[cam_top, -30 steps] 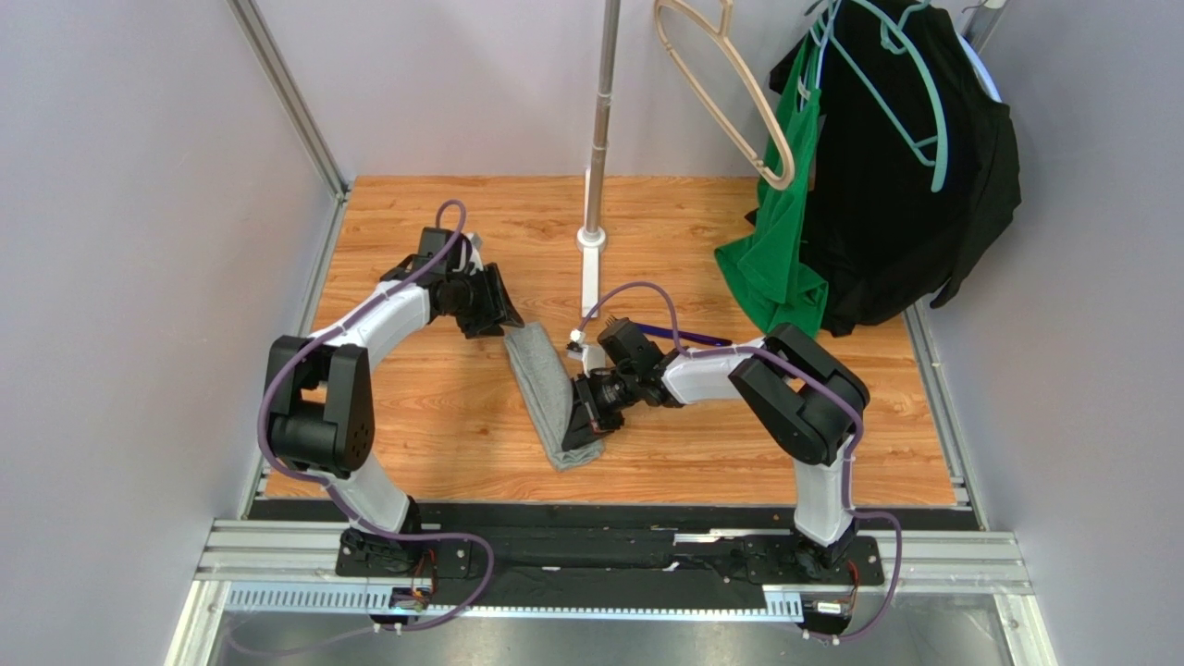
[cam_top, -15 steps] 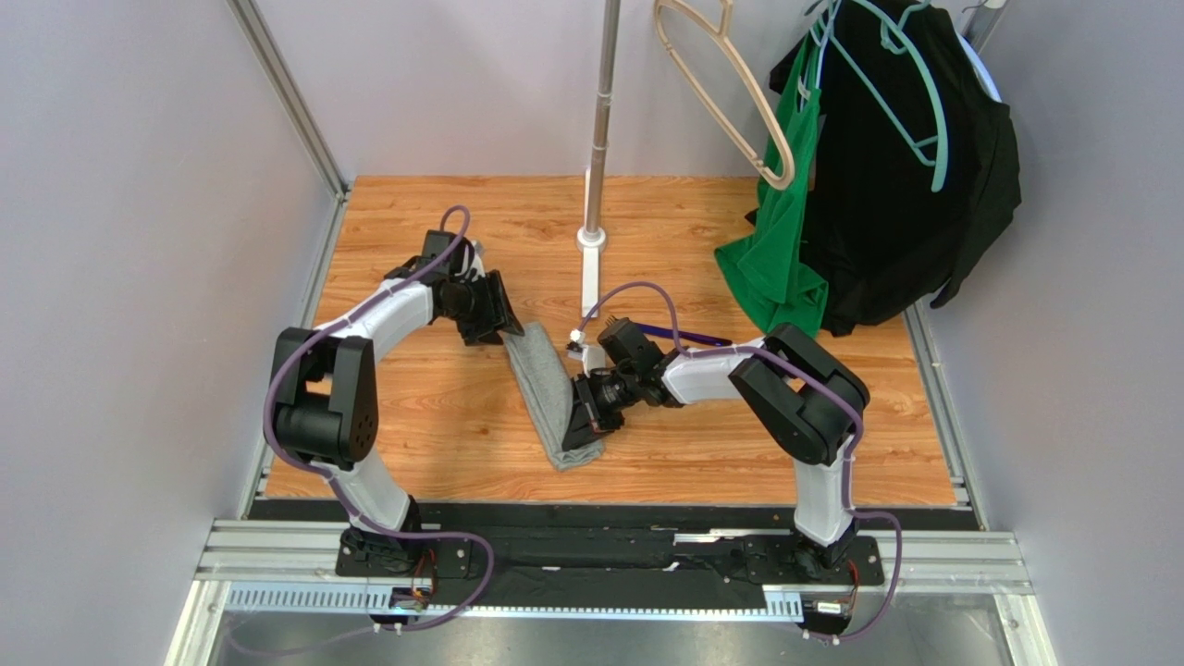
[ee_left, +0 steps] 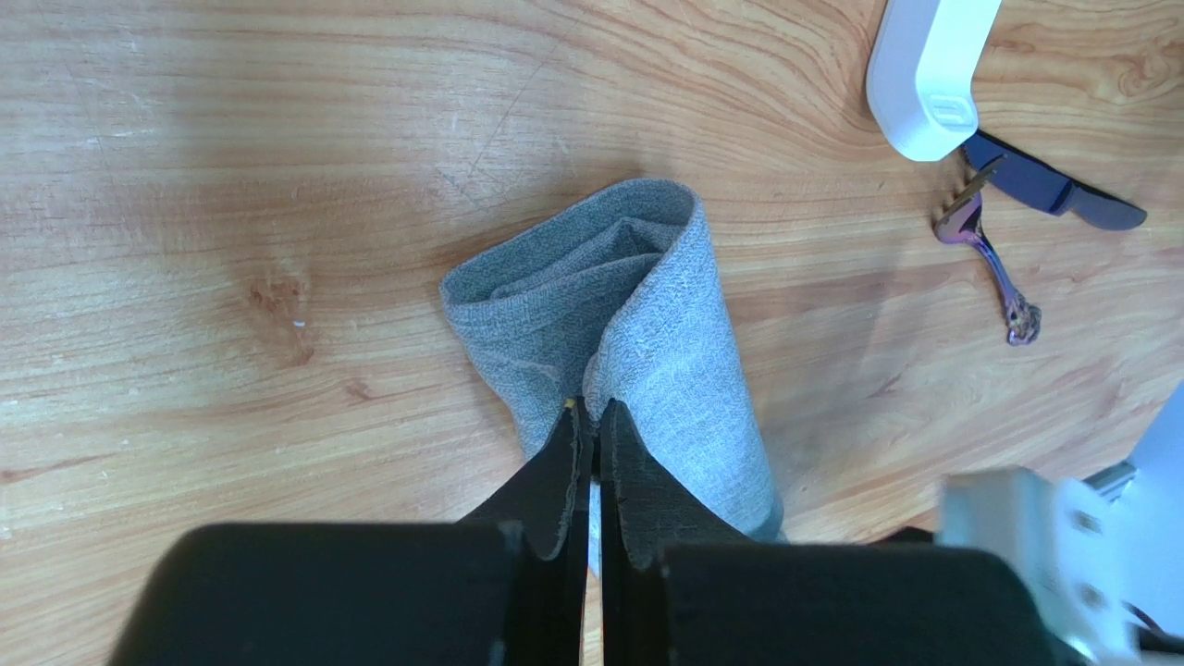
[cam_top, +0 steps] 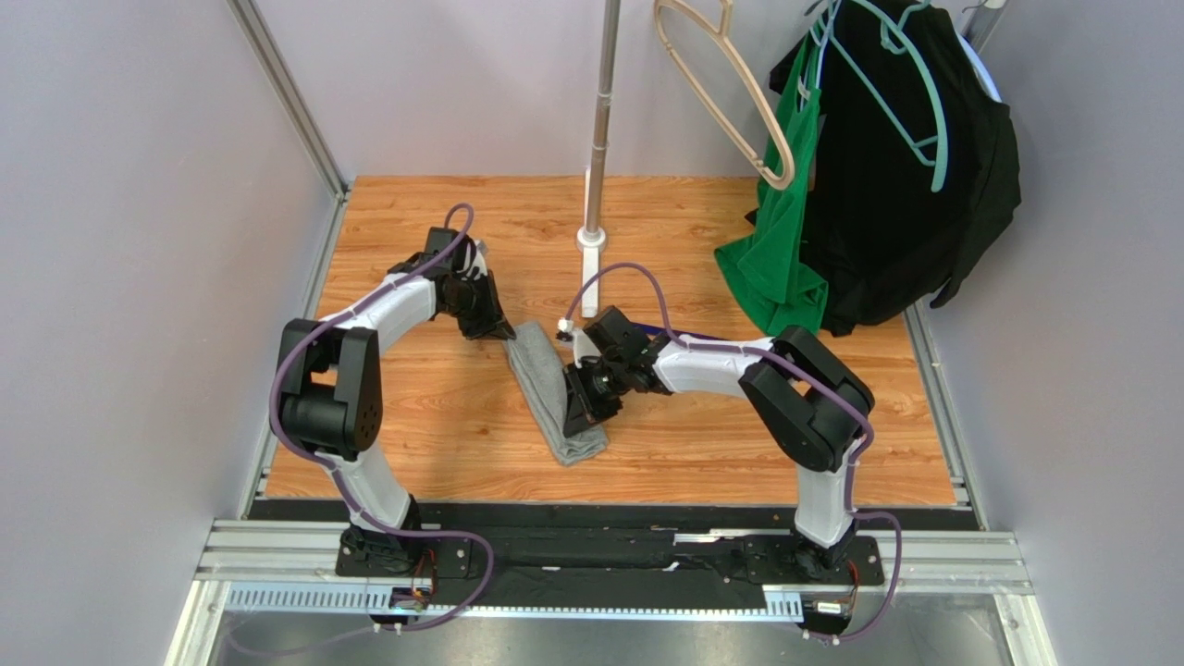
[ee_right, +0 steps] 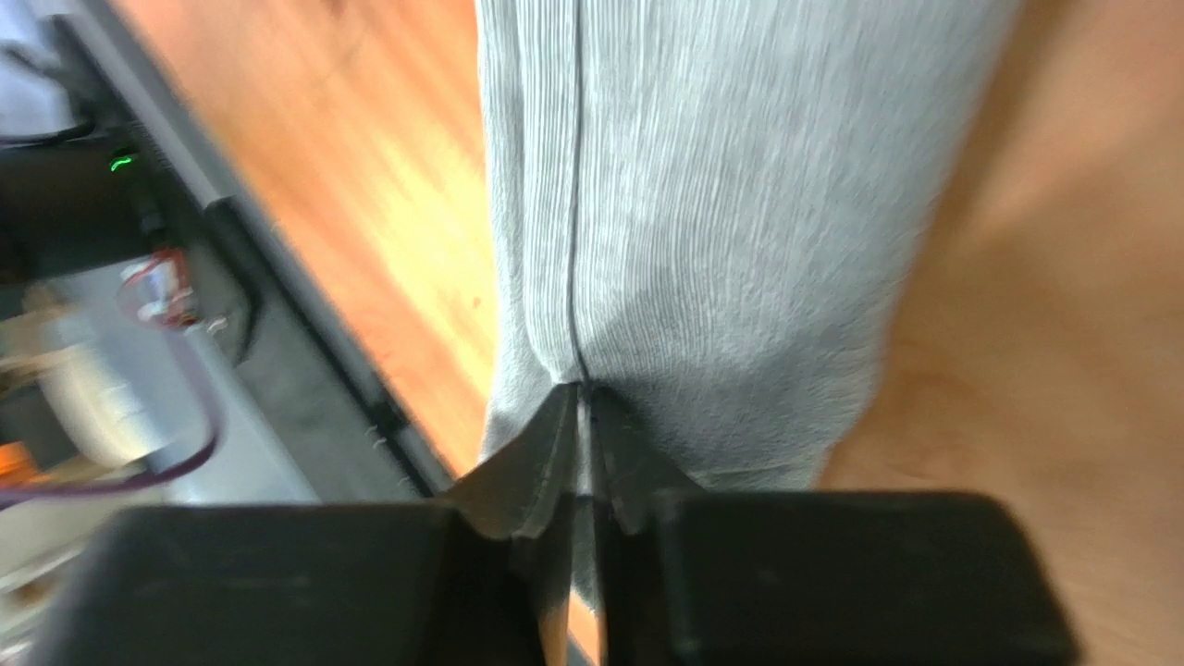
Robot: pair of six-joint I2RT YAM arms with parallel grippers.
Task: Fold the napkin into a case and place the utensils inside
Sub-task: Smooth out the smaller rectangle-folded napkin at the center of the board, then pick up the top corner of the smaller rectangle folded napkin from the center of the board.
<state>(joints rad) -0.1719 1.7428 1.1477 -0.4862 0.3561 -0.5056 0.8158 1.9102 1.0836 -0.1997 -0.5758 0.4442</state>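
i'm looking down on the wooden table (cam_top: 417,416), with the black garment (cam_top: 903,181) and the green garment (cam_top: 778,264) hanging from hangers over its far right corner (well apart from where the arms are working). the case (cam_top: 553,403) is lying mid-table, a narrow layered grey strip running diagonally from far left toward near right. in the left wrist view its far end is showing rolled layers, curling open a little at the mouth. the left gripper (ee_left: 587,416) is sitting on that far end, its jaws drawn together and pinching a fold of the grey cloth. the right gripper (ee_right: 581,403) is reaching in from the right onto the near part of the strip, its jaws likewise pressed together on the crease running down the cloth. both pieces of cutlery are lying bare on the wood, outside the case and to the right of its far end. the dark purple utensil (ee_left: 1056,192) is poking out from under the white foot (ee_left: 928,63) of the stand, and the fork (ee_left: 990,264) is resting just beside it, tines pointing toward it.
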